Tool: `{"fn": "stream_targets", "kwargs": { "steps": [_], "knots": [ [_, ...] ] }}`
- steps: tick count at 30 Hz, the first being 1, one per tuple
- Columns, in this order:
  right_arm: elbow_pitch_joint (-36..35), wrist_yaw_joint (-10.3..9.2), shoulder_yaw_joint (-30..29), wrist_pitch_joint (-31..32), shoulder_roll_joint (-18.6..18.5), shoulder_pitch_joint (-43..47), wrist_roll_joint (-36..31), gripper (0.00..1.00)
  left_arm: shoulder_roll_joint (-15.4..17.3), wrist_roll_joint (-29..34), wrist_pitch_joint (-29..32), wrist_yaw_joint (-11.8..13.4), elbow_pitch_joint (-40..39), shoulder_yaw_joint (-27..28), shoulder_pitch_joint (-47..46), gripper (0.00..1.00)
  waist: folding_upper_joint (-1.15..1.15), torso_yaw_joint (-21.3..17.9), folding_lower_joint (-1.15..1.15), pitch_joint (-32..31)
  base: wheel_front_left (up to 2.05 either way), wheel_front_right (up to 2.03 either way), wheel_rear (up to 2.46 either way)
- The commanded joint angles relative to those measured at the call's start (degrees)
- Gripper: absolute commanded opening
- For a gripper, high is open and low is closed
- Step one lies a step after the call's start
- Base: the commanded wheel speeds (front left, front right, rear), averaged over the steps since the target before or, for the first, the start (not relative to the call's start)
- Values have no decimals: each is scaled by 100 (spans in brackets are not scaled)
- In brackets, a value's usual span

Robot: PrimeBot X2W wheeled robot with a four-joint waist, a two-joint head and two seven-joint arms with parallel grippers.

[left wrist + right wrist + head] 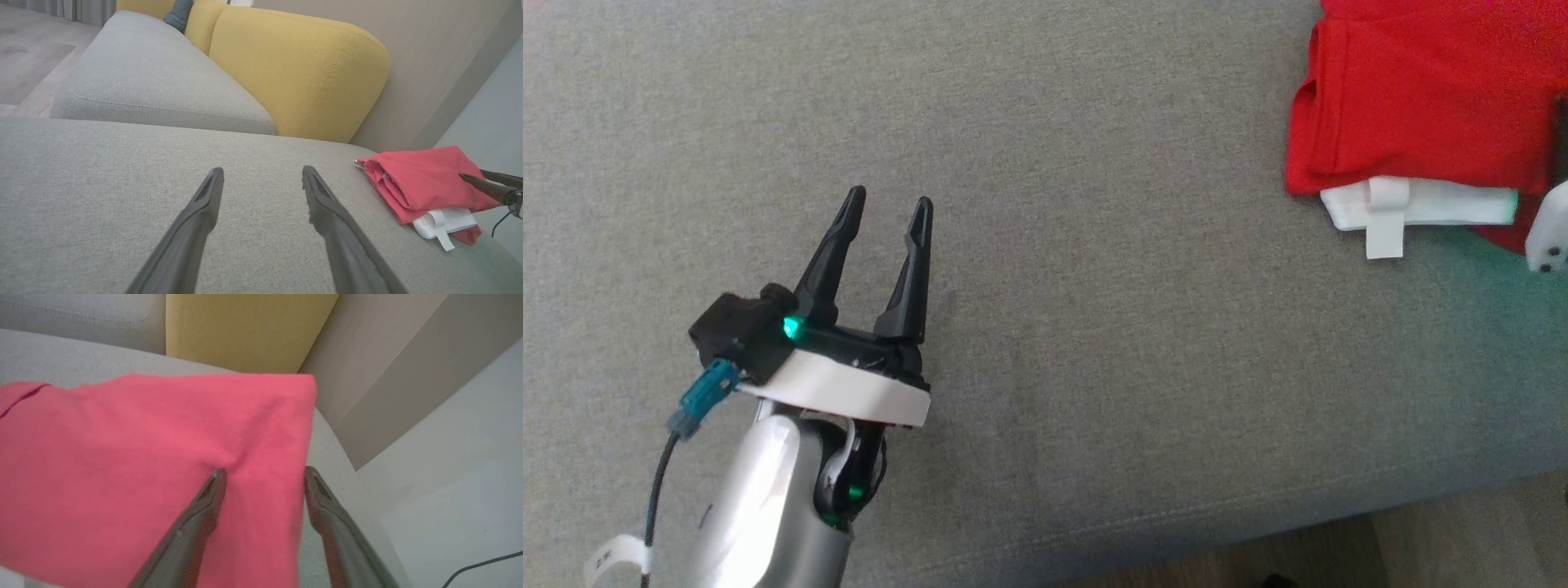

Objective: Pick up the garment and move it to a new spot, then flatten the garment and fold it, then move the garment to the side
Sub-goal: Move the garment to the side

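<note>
A broad grey woven-fabric sofa seat spreads out. Behind it stand mustard-yellow padded backrests, with a dark teal cushion at the far end, a plain beige wall and a pale wooden floor alongside.

Soft, even light, faint shadows — wrist views warp at edges; fingers blurred nr lens.

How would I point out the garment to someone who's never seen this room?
Start at the grey sofa seat before the yellow back cushion. Toward the robot's right lies the folded garment, bright red against the grey, a white layer poking out underneath.
</note>
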Motion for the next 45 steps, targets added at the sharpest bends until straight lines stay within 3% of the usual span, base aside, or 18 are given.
{"fn": "stream_targets", "kwargs": {
  "steps": [1,6,11,14,18,33,45],
  "knots": [
    [-158,-11,52,29,-24,114,-25,100,77,-44,-29,-34,-204,157,-117,100,0,-3,0,-2,0,0,0],
    [-271,-11,-42,116,13,96,-171,100,98,-72,-29,-35,-201,199,-90,100,0,-23,0,-23,0,0,0],
    [-825,-11,43,-129,246,-25,-467,100,91,-84,-29,-35,-192,218,-63,100,0,-27,0,-75,0,0,0],
    [-966,-11,173,-186,504,-37,-334,100,81,-89,-29,-35,-193,199,-54,100,0,-6,0,-88,0,0,0],
    [-871,-11,306,-162,546,-5,-222,100,65,-106,-29,-35,-196,127,-86,100,0,101,0,-57,0,0,0],
    [-925,-11,1326,-1685,1440,723,1623,100,-3,-120,-29,-35,-110,522,277,100,0,616,0,-880,0,0,0],
    [-1541,-11,1839,-2027,1520,2037,2316,100,-48,-132,-29,-3,-105,847,988,100,0,878,0,-1713,0,0,0]
  ]
}}
